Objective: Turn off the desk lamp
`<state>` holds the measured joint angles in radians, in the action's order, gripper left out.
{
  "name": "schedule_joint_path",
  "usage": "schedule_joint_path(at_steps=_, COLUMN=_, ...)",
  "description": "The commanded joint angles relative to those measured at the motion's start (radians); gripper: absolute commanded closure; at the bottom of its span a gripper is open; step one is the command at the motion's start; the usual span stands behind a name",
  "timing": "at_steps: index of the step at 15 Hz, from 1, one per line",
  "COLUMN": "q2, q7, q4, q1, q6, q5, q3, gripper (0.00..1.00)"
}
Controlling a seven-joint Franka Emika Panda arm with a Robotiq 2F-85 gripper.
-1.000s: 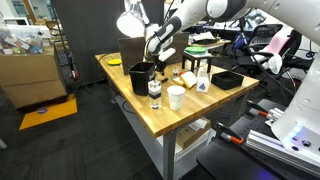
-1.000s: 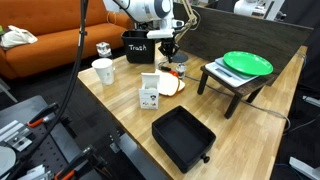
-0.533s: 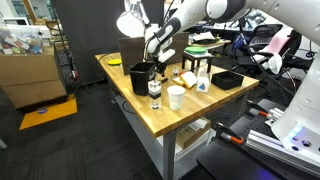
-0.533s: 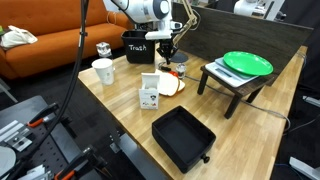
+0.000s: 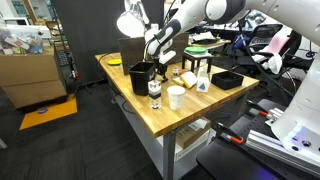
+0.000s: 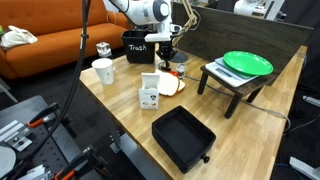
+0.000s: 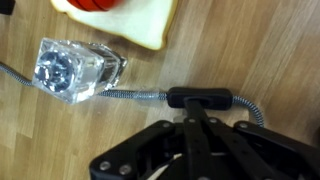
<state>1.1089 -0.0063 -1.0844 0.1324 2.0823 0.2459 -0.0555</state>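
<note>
The desk lamp (image 5: 130, 20) has a bright white bell-shaped shade and stands at the back of the wooden table (image 5: 190, 118). In the wrist view its braided metal cord carries a black inline switch (image 7: 205, 98) that lies on the wood next to a clear glass block (image 7: 80, 68). My gripper (image 7: 198, 112) is shut, with its joined fingertips on the switch. It shows in both exterior views (image 5: 160, 57) (image 6: 170, 52), pointing down beside the black trash bin (image 6: 138, 47).
A white cup (image 6: 103, 71), a small white box (image 6: 150, 92), a slice of toast (image 6: 172, 84) and a black tray (image 6: 185, 137) are on the table. A green plate (image 6: 247, 64) lies on a low black stand. A small jar (image 6: 103, 49) is near the far edge.
</note>
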Motion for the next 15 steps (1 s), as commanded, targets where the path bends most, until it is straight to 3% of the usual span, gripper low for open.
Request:
schedule_joint_path(at_steps=1, q2=-0.001, q7=-0.007, q4=0.004, q1=-0.005, q6=-0.025, q5=-0.016, q3=0.006, gripper=1.0)
schedule_joint_path(at_steps=10, q2=0.011, q7=0.041, q4=-0.013, q1=-0.029, q6=-0.002, q5=-0.063, q3=0.009, gripper=1.0)
schedule_joint_path(at_steps=15, q2=-0.065, q7=0.128, q4=-0.11, q1=-0.028, q6=0.066, q5=-0.085, q3=-0.011, gripper=1.0)
